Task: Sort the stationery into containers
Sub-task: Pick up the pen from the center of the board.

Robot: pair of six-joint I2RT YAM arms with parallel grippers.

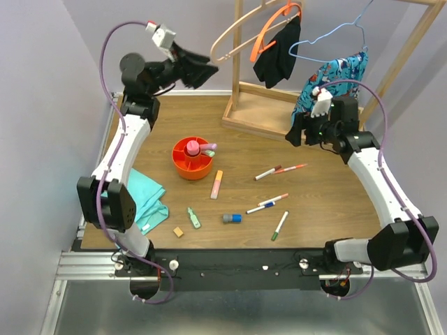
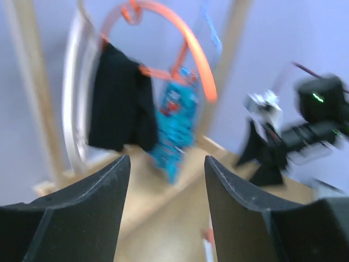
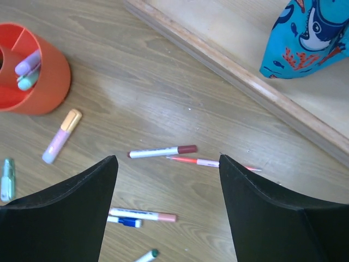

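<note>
The round orange organiser point(image 1: 193, 166) point(image 3: 48, 82) stands left of centre and holds a pink tube point(image 1: 192, 147) and pastel highlighters point(image 3: 26, 68). Scattered on the wood are a peach highlighter point(image 1: 217, 184) point(image 3: 61, 136), a green highlighter point(image 1: 193, 218), a blue-grey piece point(image 1: 232, 218), a tan cube point(image 1: 178, 232) and several thin markers. A brown-capped marker point(image 3: 163, 151) and a red pen point(image 3: 207, 162) lie below my right gripper point(image 3: 166, 158) point(image 1: 297, 132), which hangs open and empty above them. My left gripper point(image 1: 208, 66) point(image 2: 166, 158) is raised high at the back left, open and empty, facing the rack.
A wooden clothes rack base point(image 1: 269, 112) point(image 3: 245, 82) runs along the back right, with hangers, a black garment point(image 1: 277, 56) and a blue patterned garment point(image 1: 335, 77) point(image 3: 311, 38) above it. A teal folded cloth point(image 1: 143, 199) lies at the front left by the left arm.
</note>
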